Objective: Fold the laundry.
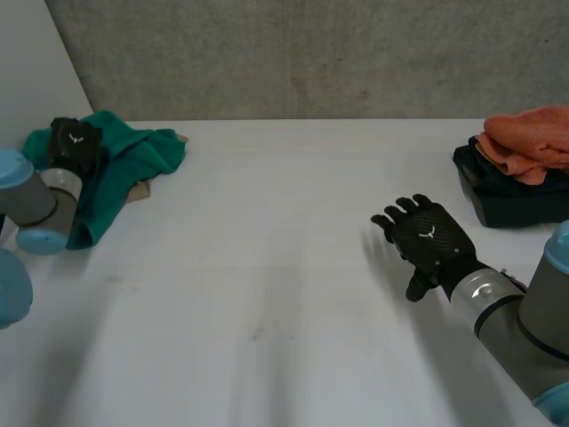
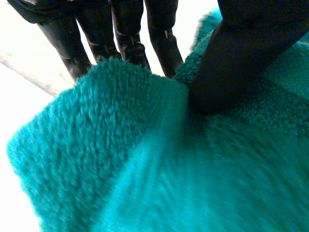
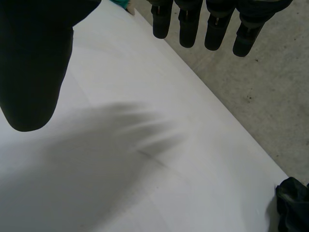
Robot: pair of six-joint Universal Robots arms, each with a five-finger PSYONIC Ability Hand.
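A crumpled green towel (image 1: pixel 133 158) lies at the table's back left corner. My left hand (image 1: pixel 74 140) holds its left part. In the left wrist view a raised fold of the towel (image 2: pixel 135 159) sits between the fingers (image 2: pixel 126 41) and the thumb (image 2: pixel 251 58), which pinch it. My right hand (image 1: pixel 431 238) hovers over the bare table right of the middle, fingers straight and spread, holding nothing. In the right wrist view its thumb (image 3: pixel 34 63) and fingers (image 3: pixel 215 24) hang above the white tabletop (image 3: pixel 145 159).
A folded dark cloth (image 1: pixel 507 191) with an orange towel (image 1: pixel 529 142) on top sits at the table's right edge; its dark corner (image 3: pixel 292 203) lies beside my right hand. A beige piece (image 1: pixel 138 189) peeks from under the green towel. A grey floor shows behind the table.
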